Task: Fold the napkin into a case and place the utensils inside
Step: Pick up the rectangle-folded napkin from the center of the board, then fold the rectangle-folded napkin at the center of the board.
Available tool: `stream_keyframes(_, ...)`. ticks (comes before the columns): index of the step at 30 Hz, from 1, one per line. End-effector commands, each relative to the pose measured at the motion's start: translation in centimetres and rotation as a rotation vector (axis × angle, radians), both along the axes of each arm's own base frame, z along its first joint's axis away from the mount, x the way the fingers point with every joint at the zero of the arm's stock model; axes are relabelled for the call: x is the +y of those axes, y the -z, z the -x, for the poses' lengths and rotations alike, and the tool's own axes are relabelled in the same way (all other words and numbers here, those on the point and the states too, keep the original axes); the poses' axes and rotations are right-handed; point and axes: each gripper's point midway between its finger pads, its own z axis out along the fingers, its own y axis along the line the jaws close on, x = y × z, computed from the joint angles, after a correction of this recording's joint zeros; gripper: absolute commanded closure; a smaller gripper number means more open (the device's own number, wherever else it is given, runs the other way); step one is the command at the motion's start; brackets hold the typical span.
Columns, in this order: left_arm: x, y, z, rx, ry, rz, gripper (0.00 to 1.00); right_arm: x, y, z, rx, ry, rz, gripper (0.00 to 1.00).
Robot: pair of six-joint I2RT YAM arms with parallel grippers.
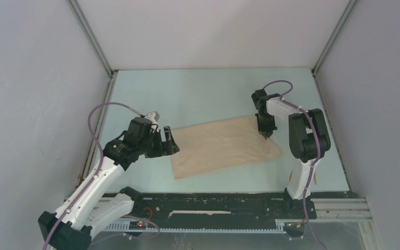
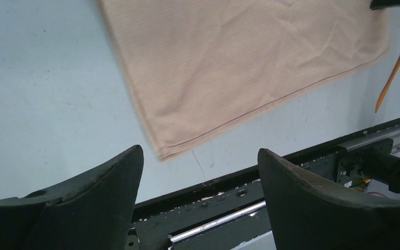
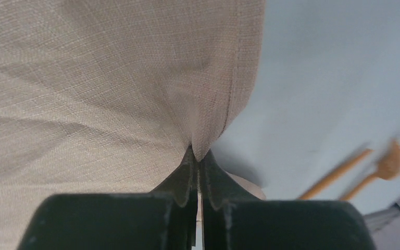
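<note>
The napkin point(image 1: 224, 146) is laid flat on the middle of the pale counter point(image 1: 198, 88) as a wide, slightly skewed rectangle, with a stitched hem along its near edge. About midway along its right edge the cloth is pinched by the right tool point(image 1: 266, 134). The jaws are pressed fully together and a small peak of fabric is puckered up between them.

The left tool point(image 1: 173, 141) is held just off the napkin's left end with its jaws spread wide, and nothing is gripped in it. Between its fingers point(image 2: 109, 182) the near left corner of the cloth is seen, from which a loose thread point(image 2: 200, 166) trails onto the counter.

The utensils point(image 2: 396, 70) are laid side by side on bare counter to the right of the napkin, apart from the cloth. They are blurred in the right wrist view, and from above they are screened by the right arm point(image 1: 306, 136).

The near edge of the counter is bordered by a black rail point(image 1: 213, 200), the other sides are closed in by grey walls point(image 1: 31, 78), and a purple cable point(image 1: 96, 112) is looped over the left arm
</note>
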Motion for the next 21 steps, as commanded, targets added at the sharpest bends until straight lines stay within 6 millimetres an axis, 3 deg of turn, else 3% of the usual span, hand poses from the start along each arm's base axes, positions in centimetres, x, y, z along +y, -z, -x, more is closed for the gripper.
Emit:
stream_keyframes(1,-0.4,-1.4,0.1,-0.046,0.034,0.031,0.12,-7.0,-2.1,-0.3,-0.018,0.037,0.232,1.00)
stream_keyframes(5,-0.3,-1.0,0.3,-0.045,0.028,0.036,0.12,-8.5,-3.9,-0.6,-0.044,0.052,0.284,1.00)
stream_keyframes(10,-0.4,-0.9,0.6,-0.042,0.034,0.049,0.12,-5.7,-3.9,-0.1,-0.036,-0.043,0.323,1.00)
stream_keyframes(15,0.3,-1.4,0.9,-0.066,0.027,0.028,0.12,0.9,-3.8,0.5,-0.042,-0.234,0.332,1.00)
stream_keyframes(21,0.6,-1.2,1.1,-0.071,0.012,0.031,0.12,11.5,-3.9,1.5,-0.053,-0.502,0.170,1.00)
